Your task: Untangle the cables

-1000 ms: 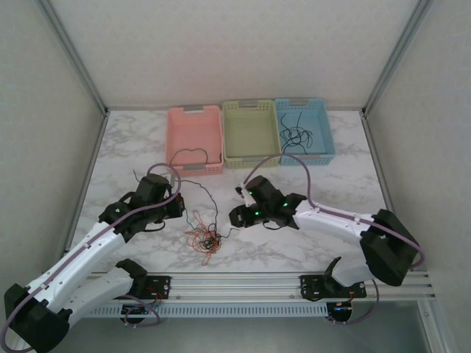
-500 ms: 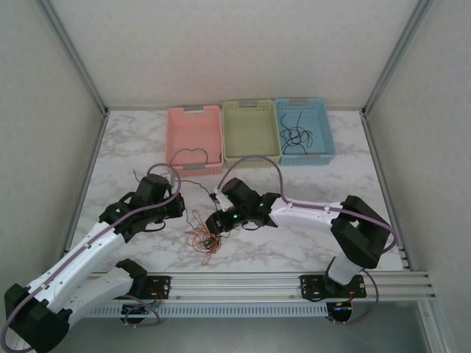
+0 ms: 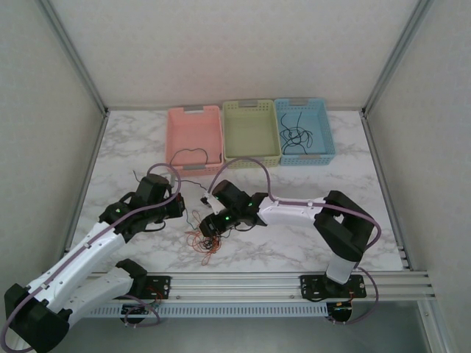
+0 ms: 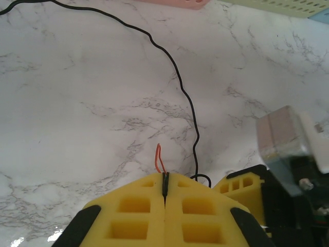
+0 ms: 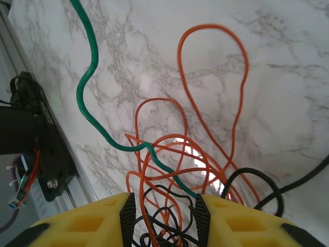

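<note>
The cables (image 3: 203, 240) lie as a small clump of orange-red and black wires near the table's front edge. My left gripper (image 3: 179, 207) sits just left of the clump. In the left wrist view it (image 4: 165, 181) is shut, a thin orange-red wire loop (image 4: 159, 158) lies beyond it, and a black wire (image 4: 180, 87) runs off toward the far side. My right gripper (image 3: 209, 225) hangs over the clump. Its jaws (image 5: 162, 208) stand open, with orange-red loops (image 5: 213, 98) and black strands between them. A green wire (image 5: 97, 121) ends at the right pad.
Three baskets stand in a row at the back: pink (image 3: 193, 118), pale green (image 3: 251, 110) and blue (image 3: 322, 129). A black wire (image 3: 296, 136) lies in the blue one and another (image 3: 193, 154) in the pink one. A rail (image 3: 243, 283) borders the front edge.
The right arm has swung left across the table, bringing its gripper from the middle onto the clump. The left arm has held still with its jaws shut.
</note>
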Controlling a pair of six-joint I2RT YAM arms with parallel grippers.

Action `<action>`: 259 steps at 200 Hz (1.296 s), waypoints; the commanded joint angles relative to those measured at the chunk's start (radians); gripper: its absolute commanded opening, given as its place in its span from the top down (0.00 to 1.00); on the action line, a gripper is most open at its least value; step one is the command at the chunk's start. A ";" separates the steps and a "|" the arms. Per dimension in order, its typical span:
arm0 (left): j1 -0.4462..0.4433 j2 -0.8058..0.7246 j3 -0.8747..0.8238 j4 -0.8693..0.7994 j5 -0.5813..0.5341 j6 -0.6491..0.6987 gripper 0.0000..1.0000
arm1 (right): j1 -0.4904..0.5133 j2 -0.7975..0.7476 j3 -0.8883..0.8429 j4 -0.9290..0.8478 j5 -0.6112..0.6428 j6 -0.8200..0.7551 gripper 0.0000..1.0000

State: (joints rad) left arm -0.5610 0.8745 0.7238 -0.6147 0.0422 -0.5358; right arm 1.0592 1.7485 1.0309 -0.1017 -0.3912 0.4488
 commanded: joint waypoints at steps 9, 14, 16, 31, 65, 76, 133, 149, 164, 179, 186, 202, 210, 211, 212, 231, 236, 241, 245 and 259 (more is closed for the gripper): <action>0.005 -0.011 -0.005 0.011 -0.010 -0.003 1.00 | 0.025 0.017 0.028 -0.013 -0.023 -0.028 0.65; 0.005 -0.011 -0.004 0.012 -0.009 -0.003 1.00 | 0.025 0.019 0.028 -0.015 -0.022 -0.028 0.66; 0.004 -0.011 -0.004 0.012 -0.009 -0.003 1.00 | 0.025 0.020 0.028 -0.016 -0.022 -0.028 0.66; 0.004 -0.011 -0.004 0.011 -0.008 -0.002 1.00 | 0.027 0.024 0.026 -0.019 -0.019 -0.027 0.69; 0.004 -0.010 -0.005 0.011 -0.009 -0.001 1.00 | 0.026 0.019 0.023 -0.022 -0.007 -0.030 0.79; 0.004 -0.009 -0.006 0.012 -0.008 -0.001 1.00 | 0.026 0.015 0.022 -0.018 0.001 -0.030 0.83; 0.006 -0.030 0.008 -0.011 -0.046 -0.006 1.00 | 0.026 -0.038 0.012 -0.018 0.067 -0.034 1.00; 0.006 -0.042 0.021 -0.031 -0.072 -0.012 1.00 | 0.025 -0.068 0.007 -0.049 0.086 -0.058 1.00; 0.006 -0.055 0.035 -0.052 -0.094 -0.012 1.00 | 0.018 -0.114 -0.022 -0.049 0.089 -0.081 1.00; 0.005 -0.063 0.062 -0.088 -0.107 -0.010 1.00 | -0.016 -0.163 -0.062 -0.051 0.106 -0.072 1.00; 0.003 -0.064 0.092 -0.126 -0.104 -0.006 1.00 | -0.047 -0.185 -0.082 -0.054 0.103 -0.064 1.00; -0.002 -0.101 0.188 -0.230 -0.148 0.018 1.00 | -0.142 -0.245 -0.143 -0.063 0.118 -0.028 1.00; -0.002 -0.123 0.235 -0.288 -0.208 0.039 1.00 | -0.203 -0.280 -0.180 -0.064 0.127 -0.007 1.00; -0.002 -0.128 0.241 -0.295 -0.215 0.042 1.00 | -0.212 -0.284 -0.184 -0.065 0.129 -0.003 1.00; -0.002 -0.131 0.247 -0.303 -0.223 0.046 1.00 | -0.220 -0.289 -0.190 -0.065 0.131 0.001 1.00; 0.008 -0.153 0.342 -0.421 -0.350 0.103 1.00 | -0.403 -0.371 -0.266 -0.090 0.163 0.059 1.00; 0.010 -0.155 0.356 -0.441 -0.370 0.114 1.00 | -0.448 -0.391 -0.280 -0.104 0.175 0.073 1.00; 0.014 -0.159 0.366 -0.457 -0.384 0.123 1.00 | -0.492 -0.410 -0.291 -0.117 0.183 0.084 1.00; 0.017 -0.161 0.373 -0.467 -0.392 0.128 1.00 | -0.526 -0.426 -0.299 -0.127 0.188 0.092 1.00; 0.024 -0.172 0.388 -0.494 -0.407 0.136 1.00 | -0.628 -0.483 -0.320 -0.171 0.230 0.120 1.00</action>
State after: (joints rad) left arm -0.5613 0.7189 1.0733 -0.9363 -0.1867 -0.4629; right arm 0.5671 1.3483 0.7612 -0.1425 -0.2947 0.4919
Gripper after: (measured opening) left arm 0.047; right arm 0.040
